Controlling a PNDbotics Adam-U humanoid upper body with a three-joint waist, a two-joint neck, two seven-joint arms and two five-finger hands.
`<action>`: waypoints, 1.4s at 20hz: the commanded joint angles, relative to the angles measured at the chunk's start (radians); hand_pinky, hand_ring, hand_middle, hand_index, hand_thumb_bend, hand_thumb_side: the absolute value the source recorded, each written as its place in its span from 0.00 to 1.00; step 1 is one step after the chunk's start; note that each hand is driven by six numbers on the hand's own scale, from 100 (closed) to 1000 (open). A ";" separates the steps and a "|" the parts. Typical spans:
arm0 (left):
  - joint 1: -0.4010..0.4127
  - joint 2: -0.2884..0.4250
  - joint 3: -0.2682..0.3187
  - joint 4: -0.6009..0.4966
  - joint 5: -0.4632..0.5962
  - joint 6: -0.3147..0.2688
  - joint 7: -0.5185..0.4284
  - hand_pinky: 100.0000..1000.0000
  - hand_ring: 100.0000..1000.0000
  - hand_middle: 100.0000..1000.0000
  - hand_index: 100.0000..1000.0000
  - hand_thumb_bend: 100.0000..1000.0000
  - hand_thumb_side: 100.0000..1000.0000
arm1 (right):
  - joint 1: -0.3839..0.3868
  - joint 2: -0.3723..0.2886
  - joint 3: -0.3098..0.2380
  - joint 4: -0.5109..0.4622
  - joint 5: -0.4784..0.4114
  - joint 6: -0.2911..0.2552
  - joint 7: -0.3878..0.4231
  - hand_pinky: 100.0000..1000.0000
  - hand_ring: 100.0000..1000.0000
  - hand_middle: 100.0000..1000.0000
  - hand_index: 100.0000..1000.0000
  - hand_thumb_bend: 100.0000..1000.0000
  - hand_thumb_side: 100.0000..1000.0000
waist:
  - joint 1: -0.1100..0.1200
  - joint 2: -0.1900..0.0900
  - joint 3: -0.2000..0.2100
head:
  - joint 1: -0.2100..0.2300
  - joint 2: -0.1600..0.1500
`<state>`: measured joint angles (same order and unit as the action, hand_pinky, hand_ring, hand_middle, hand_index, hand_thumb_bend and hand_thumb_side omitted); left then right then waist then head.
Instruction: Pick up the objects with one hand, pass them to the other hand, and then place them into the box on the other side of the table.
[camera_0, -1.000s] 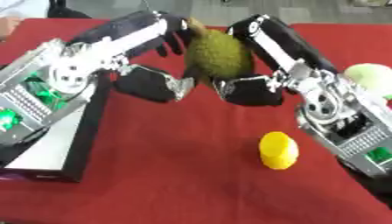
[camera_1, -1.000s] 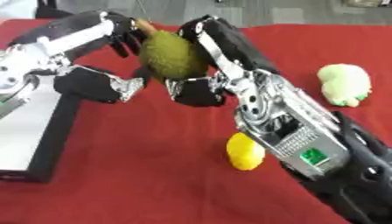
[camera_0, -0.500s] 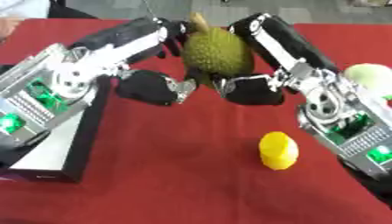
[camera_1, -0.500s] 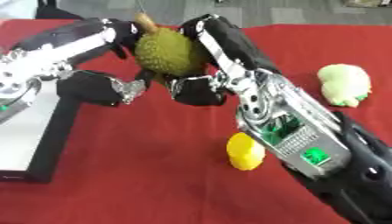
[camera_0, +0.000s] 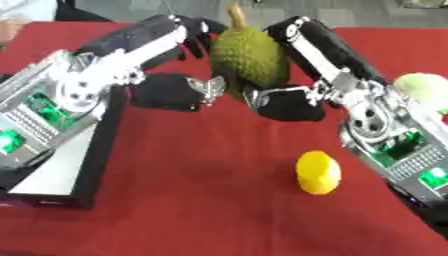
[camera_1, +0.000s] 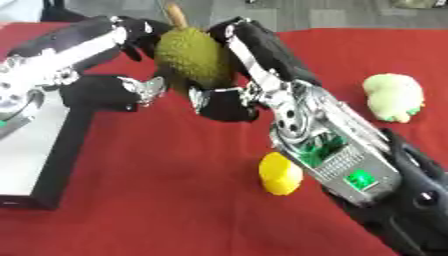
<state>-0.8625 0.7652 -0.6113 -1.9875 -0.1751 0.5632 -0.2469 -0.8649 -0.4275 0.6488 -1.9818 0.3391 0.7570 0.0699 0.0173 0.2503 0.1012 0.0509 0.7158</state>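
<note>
Durian (camera_0: 249, 59) now sits higher betw the two hands than 1 s ago; its brown stem reaches the top edge of the left eye view, where before it lay lower and tilted left. Fruit looks more upright now, stem pointing up. Left hand (camera_0: 188, 42) has its fingers up along the durian's left flank, nearer the top of the fruit than before, thumb below. Right hand (camera_0: 293, 60) has stayed at the same height, fingers along the right flank, thumb under the lower part. Both arms are no higher than before, forearms angled toward the fruit. Whole pair has stayed about as far from the robot
</note>
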 joint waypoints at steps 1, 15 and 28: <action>-0.019 0.021 0.018 -0.013 0.016 -0.023 0.002 0.76 0.76 0.69 0.93 0.00 0.67 | -0.013 -0.011 -0.012 -0.018 -0.002 -0.001 -0.005 0.79 0.57 0.45 0.43 0.00 0.00 | 0.007 -0.012 0.000 | 0.004 -0.008; -0.022 0.008 0.015 -0.013 0.112 -0.026 -0.086 0.76 0.73 0.62 0.78 0.00 0.44 | -0.012 -0.014 -0.011 -0.018 -0.006 -0.005 -0.007 0.79 0.57 0.45 0.43 0.00 0.00 | 0.006 -0.011 -0.002 | 0.006 -0.003; -0.035 -0.010 0.016 -0.013 0.270 0.030 0.165 0.66 0.51 0.30 0.37 0.00 0.30 | -0.010 -0.019 -0.011 -0.018 -0.007 -0.003 -0.007 0.79 0.58 0.46 0.45 0.00 0.00 | 0.004 -0.013 -0.004 | 0.009 -0.001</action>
<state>-0.8765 0.7493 -0.6074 -1.9870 0.0795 0.5911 -0.1135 -0.8616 -0.4285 0.6491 -1.9821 0.3333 0.7533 0.0662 0.0173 0.2503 0.0976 0.0583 0.7161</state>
